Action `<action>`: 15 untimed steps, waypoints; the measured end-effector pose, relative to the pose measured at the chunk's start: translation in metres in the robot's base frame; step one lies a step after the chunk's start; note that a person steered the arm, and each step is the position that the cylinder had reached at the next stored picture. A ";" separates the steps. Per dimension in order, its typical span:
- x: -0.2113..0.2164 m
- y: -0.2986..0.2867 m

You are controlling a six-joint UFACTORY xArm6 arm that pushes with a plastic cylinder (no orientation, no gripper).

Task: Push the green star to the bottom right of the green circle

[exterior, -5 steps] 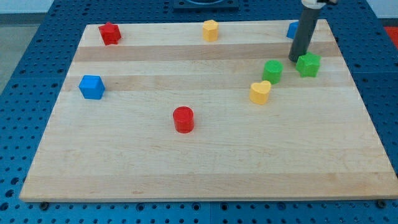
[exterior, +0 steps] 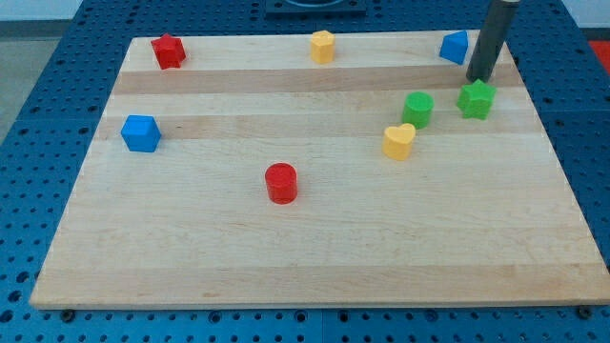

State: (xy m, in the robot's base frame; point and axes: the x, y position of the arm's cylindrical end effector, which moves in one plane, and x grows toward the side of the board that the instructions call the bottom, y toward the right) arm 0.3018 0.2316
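Observation:
The green star [exterior: 476,99] sits on the wooden board at the view's right, level with and to the right of the green circle [exterior: 417,109]. My dark rod comes down from the view's top right. My tip [exterior: 476,78] rests on the board just above the green star, close to its top edge. A yellow heart-shaped block [exterior: 399,141] lies just below and left of the green circle.
A blue block [exterior: 455,47] lies at the top right, left of the rod. A yellow block [exterior: 323,46] is at top centre, a red star [exterior: 169,50] at top left, a blue cube [exterior: 140,132] at left, a red cylinder [exterior: 281,183] at centre. The board's right edge [exterior: 548,143] is near the green star.
My tip has moved right and up, from the star's upper left to just above it. The green star has barely moved.

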 end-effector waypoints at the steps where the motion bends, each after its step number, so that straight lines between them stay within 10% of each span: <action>1: 0.007 0.000; 15: 0.137 -0.047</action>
State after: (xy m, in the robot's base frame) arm 0.4388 0.1851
